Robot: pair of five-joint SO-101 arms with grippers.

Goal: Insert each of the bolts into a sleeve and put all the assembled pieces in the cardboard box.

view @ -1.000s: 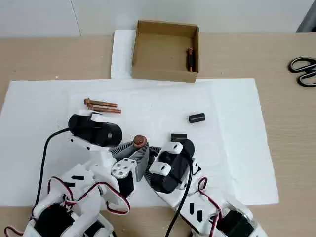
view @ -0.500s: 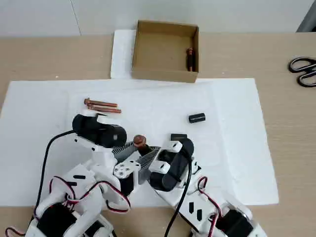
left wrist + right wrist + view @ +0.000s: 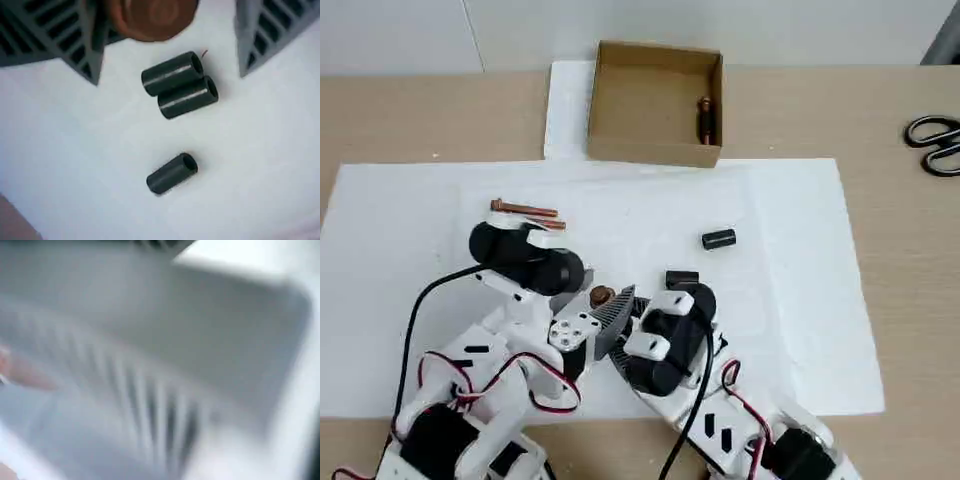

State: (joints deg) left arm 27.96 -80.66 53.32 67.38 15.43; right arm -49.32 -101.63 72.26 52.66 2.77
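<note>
Swung slightly right, left arm's [image 3: 525,262] spread fingers [image 3: 50,35] flank the bolt [image 3: 150,15], three sleeves [image 3: 175,75] lying beyond.

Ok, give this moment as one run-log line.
left gripper open | bolt head between its fingers | three sleeves loose on paper | two bolts on paper | one assembled piece in cardboard box

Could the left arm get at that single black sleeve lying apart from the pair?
Probably yes. The single sleeve lies bare on the white paper ahead of the left end effector, its fingers apart; but a bolt shows between them.
</note>
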